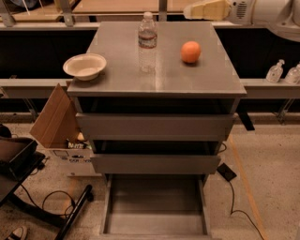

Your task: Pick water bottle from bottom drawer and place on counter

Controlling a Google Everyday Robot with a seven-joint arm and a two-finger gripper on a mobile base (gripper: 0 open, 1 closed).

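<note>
The water bottle [147, 42], clear with a white cap, stands upright on the counter [131, 79] near its middle, toward the front. The bottom drawer [154, 206] is pulled out and its grey floor is bare. My gripper [197, 11] is up at the top right of the view, above and behind the counter's far right edge. It is well clear of the bottle and holds nothing that I can see.
An orange [191, 51] sits on the counter to the right of the bottle. A white bowl [84, 66] sits at the counter's left edge. A cardboard box [58, 124] leans left of the cabinet. Pump bottles [276, 71] stand on the bench at right. Cables lie on the floor.
</note>
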